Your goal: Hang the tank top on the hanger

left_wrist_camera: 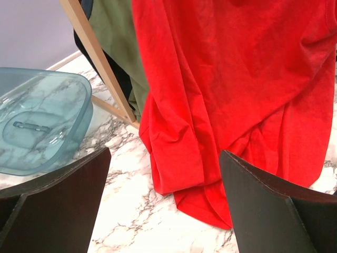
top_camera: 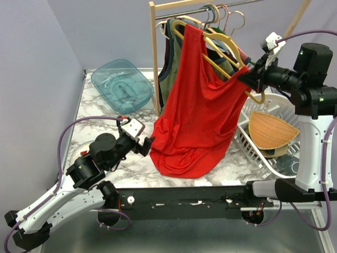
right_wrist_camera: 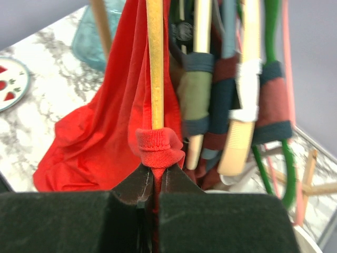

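on the left, the left gripper (top_camera: 149, 144) sits well above the marble table (top_camera: 100, 113) with its fingers spread wide apart and holding nothing; in its wrist view the tips frame the lower hem of the tank top (top_camera: 197, 105) without touching it. behind it a blue-tinted clear tub (top_camera: 122, 84) lies tipped near the wooden post (top_camera: 155, 58) of the clothes rack. moving right, the tank top hangs from the hanger (right_wrist_camera: 154, 63), draped down in front of the other garments on the rail, and its bottom edge pools on the table. further right, the right gripper (top_camera: 251, 76) is up at the hanger's low end, its fingers pinched tight on a bunched red strap just beneath the yellow bar. at the far right a white basket (top_camera: 243, 138) holds a woven dish (top_camera: 271, 129).
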{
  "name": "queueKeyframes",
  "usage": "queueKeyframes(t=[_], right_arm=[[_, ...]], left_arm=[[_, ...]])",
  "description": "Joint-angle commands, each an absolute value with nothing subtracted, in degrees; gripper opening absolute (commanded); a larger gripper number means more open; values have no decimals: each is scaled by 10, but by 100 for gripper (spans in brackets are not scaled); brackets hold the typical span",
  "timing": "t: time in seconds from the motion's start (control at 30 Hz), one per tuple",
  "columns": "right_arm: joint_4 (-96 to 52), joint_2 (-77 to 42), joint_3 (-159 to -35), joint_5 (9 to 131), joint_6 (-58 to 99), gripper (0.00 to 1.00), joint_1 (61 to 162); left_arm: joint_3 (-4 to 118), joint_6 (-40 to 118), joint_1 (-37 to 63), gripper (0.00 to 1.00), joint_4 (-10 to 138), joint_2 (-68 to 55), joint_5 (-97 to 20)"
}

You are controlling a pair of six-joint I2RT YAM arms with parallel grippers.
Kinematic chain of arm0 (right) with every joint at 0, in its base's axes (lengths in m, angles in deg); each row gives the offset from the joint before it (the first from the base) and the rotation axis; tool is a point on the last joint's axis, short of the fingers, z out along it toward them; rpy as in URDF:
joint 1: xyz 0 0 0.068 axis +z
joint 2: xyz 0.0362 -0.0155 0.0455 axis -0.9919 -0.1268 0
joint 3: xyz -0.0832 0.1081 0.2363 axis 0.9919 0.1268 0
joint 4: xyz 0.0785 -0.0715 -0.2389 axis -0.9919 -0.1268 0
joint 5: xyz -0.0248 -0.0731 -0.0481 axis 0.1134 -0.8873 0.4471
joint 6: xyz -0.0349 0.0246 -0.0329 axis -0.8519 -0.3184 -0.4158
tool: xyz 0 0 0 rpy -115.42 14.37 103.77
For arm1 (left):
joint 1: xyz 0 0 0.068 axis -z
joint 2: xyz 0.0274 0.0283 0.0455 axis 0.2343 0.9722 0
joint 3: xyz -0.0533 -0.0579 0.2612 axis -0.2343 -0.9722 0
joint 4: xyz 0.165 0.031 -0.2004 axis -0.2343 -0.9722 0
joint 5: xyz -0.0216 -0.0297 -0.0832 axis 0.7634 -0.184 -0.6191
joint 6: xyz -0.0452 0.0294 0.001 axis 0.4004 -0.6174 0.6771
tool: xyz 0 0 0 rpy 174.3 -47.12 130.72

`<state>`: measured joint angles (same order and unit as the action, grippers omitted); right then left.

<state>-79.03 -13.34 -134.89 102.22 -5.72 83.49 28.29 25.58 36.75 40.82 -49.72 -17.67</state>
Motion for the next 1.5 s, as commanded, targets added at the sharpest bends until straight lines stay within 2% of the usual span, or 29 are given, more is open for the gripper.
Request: queueKeyframes(t=[0.0, 0.33, 0.6, 0.93, 1.47], right_arm=[[-788, -106, -1348, 1039, -78, 0, 882], [-737, -139, -1333, 919, -30, 0, 980], [-687, -204, -1377, 796, 2, 1, 1047], [-657, -311, -1481, 768, 56, 0, 1074], [-657, -352, -1449, 776, 63, 0, 1077]], left_arm=[[286, 259, 365, 99, 414, -501, -186], [290, 263, 365, 99, 410, -507, -186], [285, 269, 365, 99, 399, -527, -178], [284, 272, 365, 99, 388, -534, -172], [282, 272, 365, 99, 384, -545, -170]])
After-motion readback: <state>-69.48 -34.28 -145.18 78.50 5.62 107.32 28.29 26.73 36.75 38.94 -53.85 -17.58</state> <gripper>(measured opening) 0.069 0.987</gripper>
